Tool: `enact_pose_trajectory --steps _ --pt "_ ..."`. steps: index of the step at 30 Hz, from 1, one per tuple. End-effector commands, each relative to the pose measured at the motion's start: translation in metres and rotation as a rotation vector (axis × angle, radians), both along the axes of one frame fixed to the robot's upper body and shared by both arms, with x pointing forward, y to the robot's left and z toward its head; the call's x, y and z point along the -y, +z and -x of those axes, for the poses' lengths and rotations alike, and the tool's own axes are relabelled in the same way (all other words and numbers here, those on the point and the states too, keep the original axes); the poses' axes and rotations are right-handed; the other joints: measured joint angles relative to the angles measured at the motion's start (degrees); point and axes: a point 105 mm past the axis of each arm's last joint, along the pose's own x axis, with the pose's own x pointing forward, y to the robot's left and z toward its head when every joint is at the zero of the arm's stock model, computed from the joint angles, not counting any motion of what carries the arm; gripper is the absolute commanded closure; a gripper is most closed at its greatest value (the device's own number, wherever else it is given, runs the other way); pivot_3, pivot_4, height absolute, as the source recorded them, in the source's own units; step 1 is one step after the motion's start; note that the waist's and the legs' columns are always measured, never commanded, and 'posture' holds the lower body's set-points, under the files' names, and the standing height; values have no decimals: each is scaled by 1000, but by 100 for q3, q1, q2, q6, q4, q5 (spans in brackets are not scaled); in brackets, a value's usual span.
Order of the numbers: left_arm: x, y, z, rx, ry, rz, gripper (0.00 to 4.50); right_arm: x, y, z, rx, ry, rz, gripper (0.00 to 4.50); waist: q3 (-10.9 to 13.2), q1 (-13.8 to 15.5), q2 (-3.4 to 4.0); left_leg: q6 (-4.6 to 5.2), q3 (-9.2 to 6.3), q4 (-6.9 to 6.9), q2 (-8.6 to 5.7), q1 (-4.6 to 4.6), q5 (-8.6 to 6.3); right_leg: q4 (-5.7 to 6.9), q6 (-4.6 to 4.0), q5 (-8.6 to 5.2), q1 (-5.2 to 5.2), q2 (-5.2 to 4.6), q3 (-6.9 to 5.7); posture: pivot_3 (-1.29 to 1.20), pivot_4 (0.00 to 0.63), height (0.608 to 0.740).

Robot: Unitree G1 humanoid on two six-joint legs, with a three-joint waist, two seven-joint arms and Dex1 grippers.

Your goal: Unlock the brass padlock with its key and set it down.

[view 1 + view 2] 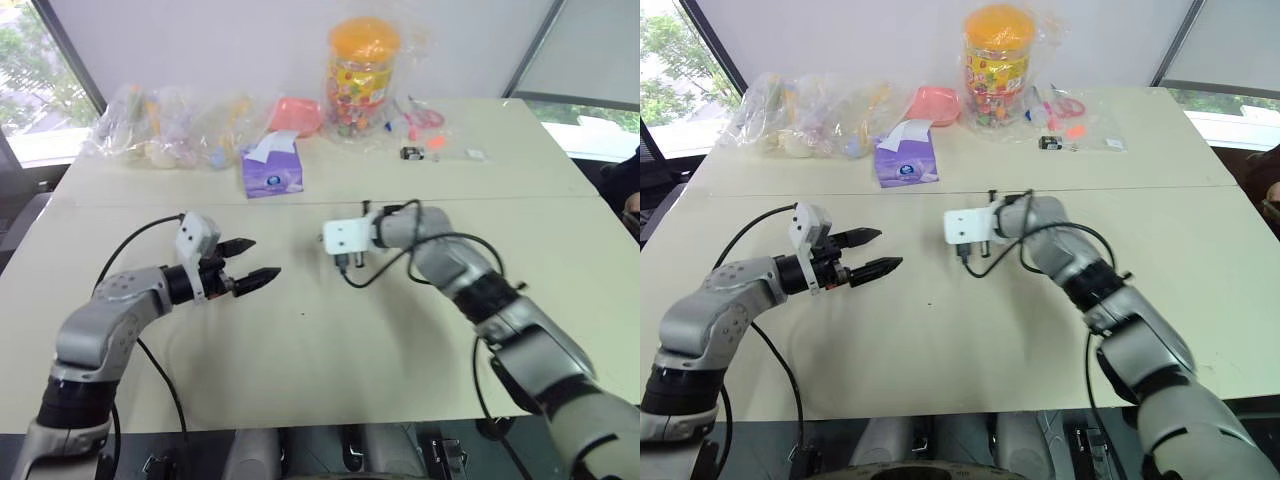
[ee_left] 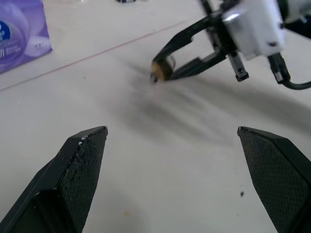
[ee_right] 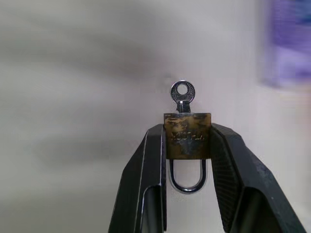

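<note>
Padlock (image 3: 187,135) sits clamped between the right end effector (image 3: 187,145) fingertips, held clear above the worktop (image 1: 330,350); key (image 3: 182,94) seated in the body, bow pointing away, shackle (image 3: 186,180) looped back between the fingers. Left end effector (image 1: 250,260) spread wide, empty, facing the lock from nearby. Best approach, as I judge it: bring the left tips onto the key bow squarely, pinch, turn without dragging the body loose. Cannot tell whether the shackle is latched.
</note>
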Motion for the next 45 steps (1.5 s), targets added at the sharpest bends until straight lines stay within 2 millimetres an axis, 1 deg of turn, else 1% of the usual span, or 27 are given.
enact_pose_trajectory --steps 1,3,7,9,12,18,21,24,25,33,39,42,43,44,45 --pt "11 24 -4 -8 -86 85 0 -6 53 19 325 83 -61 3844 0 -33 -1 -1 0 0 2 -5 0 0 2 1 -8 4 0 0 150 740" --pt "16 33 -8 -31 -123 116 0 -3 62 29 425 105 -48 3844 0 -38 -1 -8 -2 -1 6 -5 4 3 2 1 -10 17 -1 0 150 740" --pt "33 47 -11 -98 -230 175 0 -9 89 51 614 162 -110 3844 0 -53 -1 -19 -9 -5 15 0 11 7 0 -1 -11 33 -2 0 150 740" --pt "39 53 -13 -111 -254 205 0 -11 90 55 640 180 -108 3844 0 -48 -2 -22 -9 -4 15 0 13 8 -1 -1 -11 33 -2 0 150 740" --pt "46 60 -15 -115 -285 226 0 -15 85 61 645 206 -93 3844 0 -26 -2 -21 -9 -1 13 1 14 7 0 -1 -7 30 -1 0 150 740" --pt "50 70 -23 -96 -281 269 0 -23 81 72 625 246 -99 3844 1 -15 -3 -21 -10 -1 11 -2 14 6 0 -1 -7 29 0 0 150 740" --pt "50 72 -24 -86 -277 273 815 -25 81 74 619 252 -104 3844 1 -20 -3 -21 -12 -1 11 -1 14 6 -1 -1 -7 30 -1 0 150 740" --pt "51 72 -25 -70 -269 266 2129 -26 81 74 612 252 -108 3844 1 -25 -3 -21 -12 -1 11 0 14 7 -1 -1 -7 30 0 0 150 740" --pt "52 71 -26 -61 -263 254 2479 -26 80 74 607 254 -107 3844 1 -22 -3 -21 -13 -1 11 -1 14 7 -1 -1 -7 30 -1 0 150 740" --pt "54 73 -22 -37 -281 256 2479 -28 80 76 571 255 -112 3844 1 -14 -3 -21 -12 -1 11 -1 14 6 -1 -1 -7 29 -1 0 150 740" --pt "54 71 -20 -40 -288 243 2479 -27 79 75 555 247 -118 3844 1 -16 -3 -21 -12 0 11 -1 14 7 -1 -1 -6 30 -1 0 150 740" --pt "52 68 -19 -38 -287 222 3303 -26 80 75 551 240 -121 3844 1 -16 -3 -21 -12 0 11 0 14 7 -1 -1 -6 30 -1 0 150 740" --pt "52 67 -19 -38 -287 219 3782 -26 80 74 550 238 -122 3844 1 -17 -3 -21 -12 0 11 0 14 7 -1 -1 -6 30 -1 0 150 740" --pt "51 67 -19 -37 -284 214 4152 -25 80 74 549 235 -123 3844 1 -16 -3 -21 -12 0 11 0 14 7 -1 -1 -6 30 -1 0 150 740" --pt "50 67 -19 -36 -282 211 4152 -25 81 73 550 230 -122 3844 1 -16 -3 -21 -12 0 11 0 14 7 -1 -1 -6 30 -1 0 150 740"
